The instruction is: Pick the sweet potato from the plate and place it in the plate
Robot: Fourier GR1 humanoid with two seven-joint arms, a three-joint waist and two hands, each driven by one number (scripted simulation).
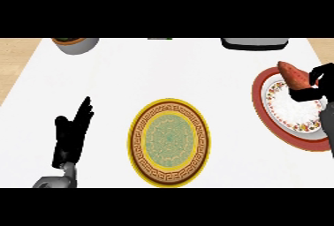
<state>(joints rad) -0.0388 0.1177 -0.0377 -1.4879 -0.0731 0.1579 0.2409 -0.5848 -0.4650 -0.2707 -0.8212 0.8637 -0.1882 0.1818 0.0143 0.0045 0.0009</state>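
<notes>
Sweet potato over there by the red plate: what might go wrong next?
The sweet potato is held over the far rim of the red-rimmed plate, in the right robot hand; a nudge could knock it onto the counter. Carried toward the yellow patterned plate, it might slip out midway.

2 plates are counted: 1 yellow-rimmed plate (169, 142), 1 red-rimmed plate (287, 126). 1 sweet potato (294, 74), 1 grey bowl (76, 44), 2 hands (72, 132) (313, 86) are listed.
</notes>
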